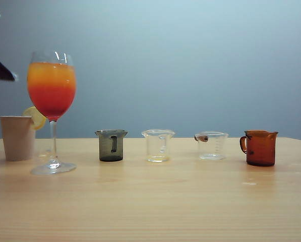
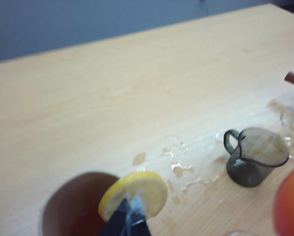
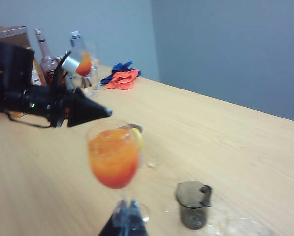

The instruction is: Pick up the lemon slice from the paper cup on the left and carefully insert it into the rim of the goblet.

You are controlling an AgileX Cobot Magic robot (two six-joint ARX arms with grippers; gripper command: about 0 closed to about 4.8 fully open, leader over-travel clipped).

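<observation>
Closest to the left wrist camera, the left gripper (image 2: 128, 219) had its dark fingertips pressed together with nothing between them, poised above and short of the lemon slice (image 2: 133, 194), not touching it. That slice leaned on the rim of the paper cup (image 2: 75, 206), near the table's left end in the exterior view, where the slice (image 1: 36, 117) peeked out between cup (image 1: 17, 137) and goblet (image 1: 52, 108). Only the dark tip of the left arm showed there, high at the left border above the cup. The right gripper (image 3: 128, 216) hung high above the table with its tips together; they seemed empty, though blur hid detail. The goblet's bowl (image 3: 113, 155) of orange-over-red drink stood just beside the cup and close to the left gripper's side. Spilled droplets (image 2: 186, 164) lay between the cup and a smoky grey glass jug (image 1: 111, 145). Further along the row stood a clear glass jug (image 1: 158, 145), a clear measuring cup with a brown handle (image 1: 211, 144) and an amber jug (image 1: 259, 147), each apart from the next. In front of the row the wooden table (image 1: 155, 206) lay bare right to its near edge.
</observation>
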